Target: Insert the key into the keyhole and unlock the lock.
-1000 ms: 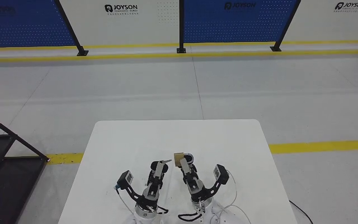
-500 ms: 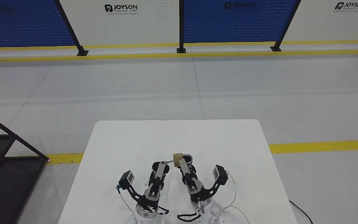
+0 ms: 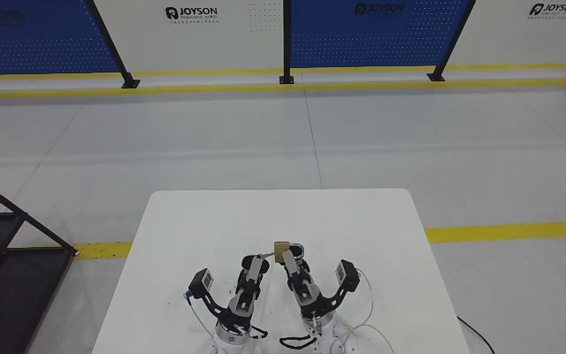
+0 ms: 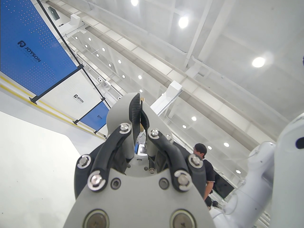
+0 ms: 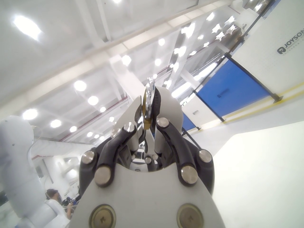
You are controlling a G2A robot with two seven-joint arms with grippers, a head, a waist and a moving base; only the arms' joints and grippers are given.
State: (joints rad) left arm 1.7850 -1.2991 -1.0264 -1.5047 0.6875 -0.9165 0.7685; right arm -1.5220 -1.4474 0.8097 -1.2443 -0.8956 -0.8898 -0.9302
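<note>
The two arms rise from the near edge of the white table (image 3: 354, 221), side by side, with both grippers raised over it and pointing to the far side.

The right gripper (image 3: 289, 263) pinches the lock (image 3: 282, 249), a small brass block held above the near middle of the table. In the right wrist view the right gripper (image 5: 152, 97) has its fingers closed on the lock (image 5: 147, 105), which is seen edge on: a thin brass body with a silvery metal part sticking out past the fingertips.

The left gripper (image 3: 256, 264) is just left of the right one. Its fingers are pressed together on the key (image 3: 267, 257), a thin silvery piece that reaches from its tip rightward to the lock's left side. The key's end meets the lock, but I cannot tell if it sits in the keyhole. In the left wrist view the left gripper (image 4: 139, 98) shows its ribbed black pads (image 4: 134, 110) nearly touching, with only a sliver between them at the tip.

Beyond the table lies a pale floor (image 3: 265, 142) crossed by yellow lines (image 3: 495, 232). Blue and white panels (image 3: 371, 26) stand along the far side. A black rack (image 3: 22, 239) stands at the left edge.
</note>
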